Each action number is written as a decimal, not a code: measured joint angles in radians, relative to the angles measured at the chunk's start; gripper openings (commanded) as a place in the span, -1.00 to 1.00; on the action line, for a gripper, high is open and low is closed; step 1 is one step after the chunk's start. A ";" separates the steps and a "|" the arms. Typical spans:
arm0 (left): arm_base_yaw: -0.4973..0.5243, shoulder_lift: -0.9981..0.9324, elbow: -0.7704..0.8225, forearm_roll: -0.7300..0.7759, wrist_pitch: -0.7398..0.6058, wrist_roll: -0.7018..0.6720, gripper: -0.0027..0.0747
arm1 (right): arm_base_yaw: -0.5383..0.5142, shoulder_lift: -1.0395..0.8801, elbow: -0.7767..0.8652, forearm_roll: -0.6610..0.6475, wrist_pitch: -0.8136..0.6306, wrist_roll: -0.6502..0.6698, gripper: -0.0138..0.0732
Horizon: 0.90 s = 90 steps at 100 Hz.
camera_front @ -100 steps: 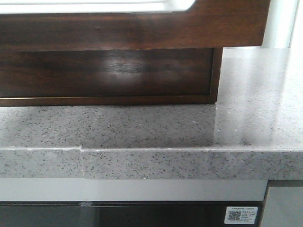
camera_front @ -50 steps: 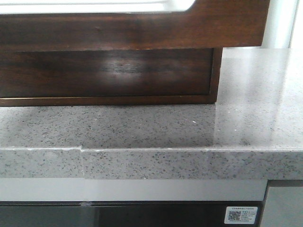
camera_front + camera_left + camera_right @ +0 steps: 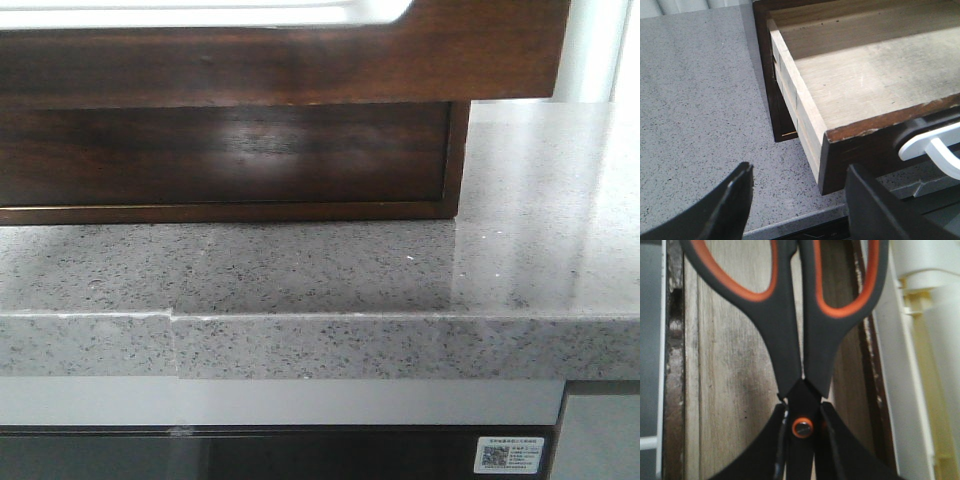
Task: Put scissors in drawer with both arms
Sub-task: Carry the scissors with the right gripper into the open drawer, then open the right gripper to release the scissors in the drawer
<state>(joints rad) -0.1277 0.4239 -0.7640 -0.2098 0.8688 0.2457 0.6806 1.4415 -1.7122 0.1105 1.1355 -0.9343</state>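
The drawer (image 3: 300, 65) is pulled out over the speckled counter; its glossy dark-brown front fills the top of the front view, with white rounded lining (image 3: 385, 12) above. In the left wrist view the drawer (image 3: 865, 80) stands open with a pale floor. My left gripper (image 3: 800, 172) is open and empty, just in front of the drawer's front corner. My right gripper (image 3: 802, 412) is shut on the scissors (image 3: 790, 330) at their pivot. The dark-grey handles with orange lining point away, over a pale wooden surface (image 3: 725, 380) with dark-brown edges. Neither arm shows in the front view.
A dark-brown cabinet panel (image 3: 230, 155) sits under the drawer. The grey speckled counter (image 3: 520, 200) runs to a front edge (image 3: 400, 345). A white curved piece (image 3: 932, 145) hangs at the drawer front. White and cream parts (image 3: 925, 340) lie beside the wooden surface.
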 measured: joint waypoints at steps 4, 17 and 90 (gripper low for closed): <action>0.000 0.000 0.000 0.000 0.000 0.000 0.07 | 0.020 0.023 0.000 -0.030 -0.002 -0.002 -0.71; 0.000 0.000 0.000 0.000 0.000 0.000 0.07 | 0.063 0.108 0.000 -0.110 -0.006 0.001 -0.71; 0.000 0.000 0.000 0.000 0.000 0.000 0.07 | 0.073 0.189 -0.028 -0.216 -0.001 0.057 -0.15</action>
<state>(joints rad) -0.1277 0.4239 -0.7640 -0.2098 0.8688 0.2457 0.7538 1.6303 -1.7404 -0.1056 1.1348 -0.8773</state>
